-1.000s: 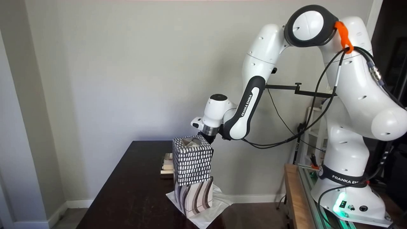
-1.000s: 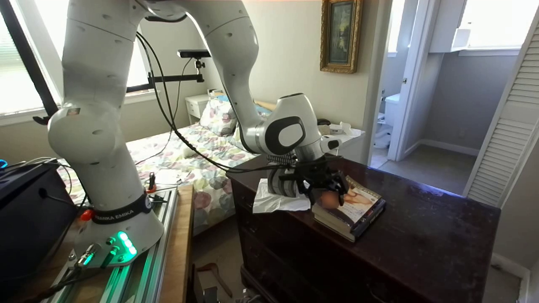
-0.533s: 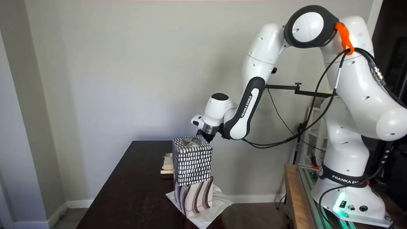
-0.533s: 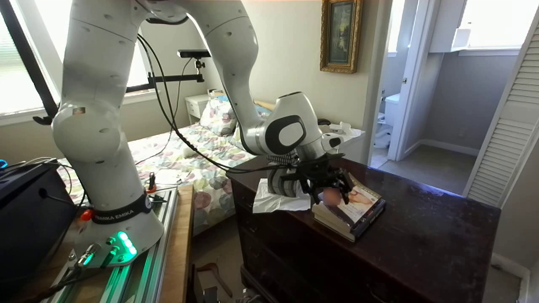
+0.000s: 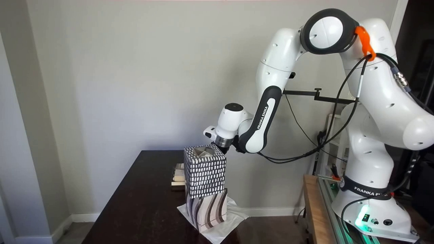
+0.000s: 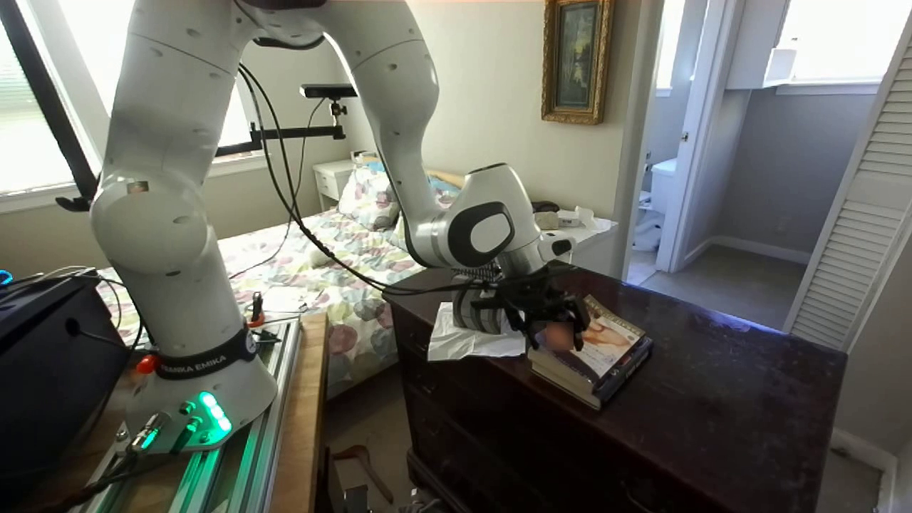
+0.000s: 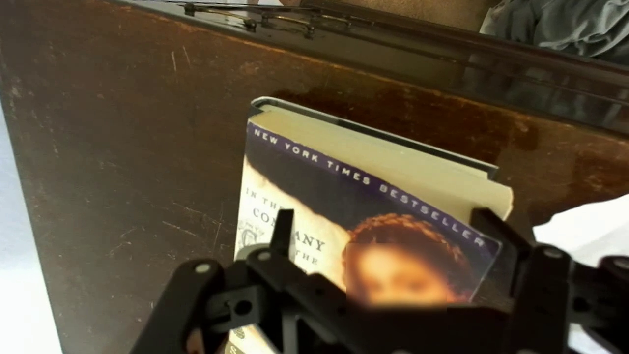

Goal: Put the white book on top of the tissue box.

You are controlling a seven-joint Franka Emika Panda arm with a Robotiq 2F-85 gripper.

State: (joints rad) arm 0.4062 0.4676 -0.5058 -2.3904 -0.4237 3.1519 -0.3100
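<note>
Hand (image 6: 556,343) above books (image 6: 614,340), tissue box (image 6: 469,313) nearby

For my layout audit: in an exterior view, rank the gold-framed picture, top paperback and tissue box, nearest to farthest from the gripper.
1. Top paperback: beneath the gripper.
2. Tissue box: left of the gripper in that view.
3. Gold-framed picture: hanging in the background.

Tissue box (image 5: 205,179) on sheet (image 5: 234,217) on dresser (image 5: 145,193); nearby, books (image 6: 604,349), seemingly stacked.
</note>
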